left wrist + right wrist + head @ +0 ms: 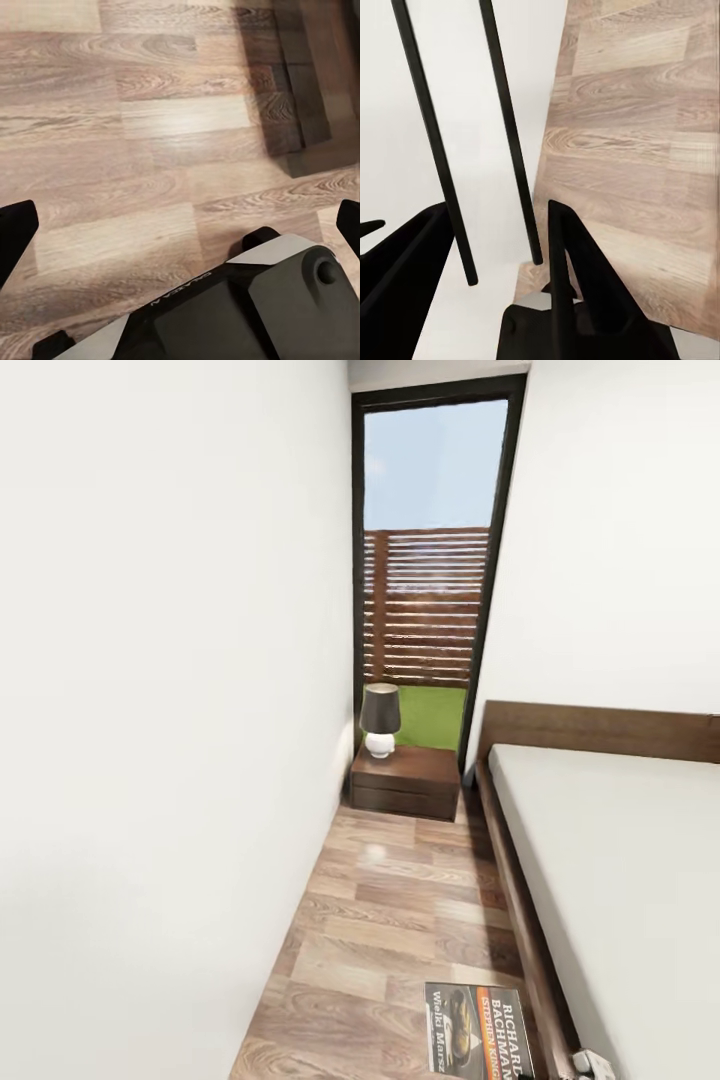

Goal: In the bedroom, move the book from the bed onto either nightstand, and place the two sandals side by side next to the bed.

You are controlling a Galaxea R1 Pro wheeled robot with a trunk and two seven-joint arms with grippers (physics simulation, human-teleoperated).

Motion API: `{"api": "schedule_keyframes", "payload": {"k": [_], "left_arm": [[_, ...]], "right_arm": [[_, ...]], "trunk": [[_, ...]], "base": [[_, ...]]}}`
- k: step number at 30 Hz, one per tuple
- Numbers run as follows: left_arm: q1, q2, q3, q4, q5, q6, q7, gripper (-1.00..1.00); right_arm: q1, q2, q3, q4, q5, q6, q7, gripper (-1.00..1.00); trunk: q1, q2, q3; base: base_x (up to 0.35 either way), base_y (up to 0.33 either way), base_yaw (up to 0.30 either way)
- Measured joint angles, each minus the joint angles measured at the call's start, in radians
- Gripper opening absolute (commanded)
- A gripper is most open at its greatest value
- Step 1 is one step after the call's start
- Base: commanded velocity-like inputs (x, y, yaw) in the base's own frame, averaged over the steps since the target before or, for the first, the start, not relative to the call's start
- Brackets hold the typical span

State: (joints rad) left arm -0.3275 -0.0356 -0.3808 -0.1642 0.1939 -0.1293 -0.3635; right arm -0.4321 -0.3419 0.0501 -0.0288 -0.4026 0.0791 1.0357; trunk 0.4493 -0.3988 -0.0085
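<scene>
Head view, nearest: the book (pixel 479 1032) is up in the air, in front of the wood floor (pixel 400 900) and the dark frame of the bed (pixel 520 890); the right gripper's fingers hold it. A small white-and-dark piece (pixel 590 1063) of the robot shows at the lower edge beside the bed frame.

Left wrist view: the left gripper (pixel 184 229) hangs over bare floor planks, its two dark fingers (pixel 16 229) set wide apart at the frame edges, nothing between them; a dark wooden edge (pixel 300 90) lies beyond the fingers.

Right wrist view: the right gripper (pixel 499 259) has its black fingers (pixel 574 262) spread around the book, which they hold; between them are its two black cover edges with the white pages between, with floor planks alongside.

Farther off, the nightstand (pixel 405 780) stands against the wall beside the headboard, carrying a dark-shaded lamp (pixel 379 718). Behind it a tall window (pixel 430 550) shows a slatted fence and grass.
</scene>
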Motion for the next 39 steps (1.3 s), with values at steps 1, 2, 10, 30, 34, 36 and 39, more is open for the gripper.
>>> {"api": "schedule_keyframes", "payload": {"k": [1,2,10,30,34,36,39], "left_arm": [[0.0,0.0,0.0,0.0,0.0,0.0,0.0,1.0],[0.0,0.0,0.0,0.0,0.0,-0.001,0.0,1.0],[0.0,0.0,0.001,0.0,0.0,-0.001,0.0,1.0],[0.0,0.0,0.001,0.0,0.0,-0.002,0.0,1.0],[0.0,0.0,0.001,0.0,0.0,-0.002,0.0,1.0],[0.0,0.0,0.001,0.0,0.0,-0.002,0.0,1.0],[0.0,0.0,0.001,0.0,0.0,-0.002,0.0,1.0]], "right_arm": [[0.0,0.0,0.001,0.0,0.0,0.0,0.0,-1.0],[0.0,0.0,0.002,0.0,0.0,0.0,0.0,-1.0],[0.0,0.0,0.002,0.0,0.0,0.0,0.0,-1.0],[0.0,0.0,-0.002,0.0,-0.001,0.0,0.0,-1.0],[0.0,0.0,-0.002,0.0,-0.001,0.0,0.0,-1.0],[0.0,0.0,-0.002,0.0,-0.001,0.0,0.0,-1.0],[0.0,0.0,-0.002,0.0,-0.001,0.0,0.0,-1.0]], "trunk": [[0.0,0.0,0.0],[0.0,0.0,0.0],[0.0,0.0,0.0],[0.0,0.0,0.0],[0.0,0.0,0.0],[0.0,0.0,0.0],[0.0,0.0,-0.001]], "base": [[0.064,0.0,-0.285],[0.041,0.0,-0.284],[0.008,0.0,-0.283],[0.0,0.0,-0.254],[0.0,0.0,-0.108],[0.0,0.0,-0.025],[0.0,0.0,-0.01]]}}
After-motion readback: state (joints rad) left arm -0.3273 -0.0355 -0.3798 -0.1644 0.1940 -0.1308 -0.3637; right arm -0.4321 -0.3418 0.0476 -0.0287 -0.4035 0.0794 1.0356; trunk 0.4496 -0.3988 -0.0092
